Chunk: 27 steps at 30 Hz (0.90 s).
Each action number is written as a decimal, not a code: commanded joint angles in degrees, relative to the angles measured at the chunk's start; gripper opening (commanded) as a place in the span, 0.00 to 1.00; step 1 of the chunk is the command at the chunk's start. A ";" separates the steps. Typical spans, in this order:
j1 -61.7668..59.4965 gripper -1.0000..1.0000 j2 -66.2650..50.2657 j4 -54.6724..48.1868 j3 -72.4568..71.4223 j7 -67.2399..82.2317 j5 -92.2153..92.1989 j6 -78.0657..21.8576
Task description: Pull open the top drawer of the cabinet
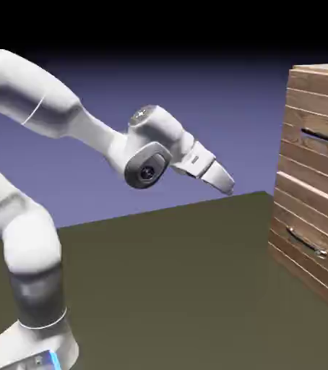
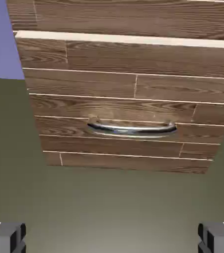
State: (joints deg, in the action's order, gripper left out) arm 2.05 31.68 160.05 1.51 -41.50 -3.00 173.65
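My hand (image 1: 227, 184), fingers apart and empty, needs raising toward 2 o'clock to straddle the top drawer's (image 1: 317, 123) bar handle (image 1: 324, 137), not the lower drawer's handle (image 2: 132, 128).

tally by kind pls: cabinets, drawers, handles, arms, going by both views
Cabinets: 1, the cabinet
Drawers: 2, the top drawer and the lower drawer
Bar handles: 2, the upper handle and the lower handle
Robot arms: 1, the arm, with its gripper well short of the cabinet, jaws open
Total: 6
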 commanded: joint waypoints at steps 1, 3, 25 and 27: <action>1.13 0.50 -0.81 -0.79 1.25 0.80 -2.50 -0.29; 3.38 0.50 -2.43 -2.36 3.76 2.39 -7.48 -0.88; 28.18 0.50 -20.26 -19.68 31.33 19.88 -62.30 -7.33; 30.43 0.50 -21.88 -21.26 33.84 21.47 -67.28 -7.91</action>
State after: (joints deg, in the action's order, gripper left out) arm 32.48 9.81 138.80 35.35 -20.03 -70.28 165.74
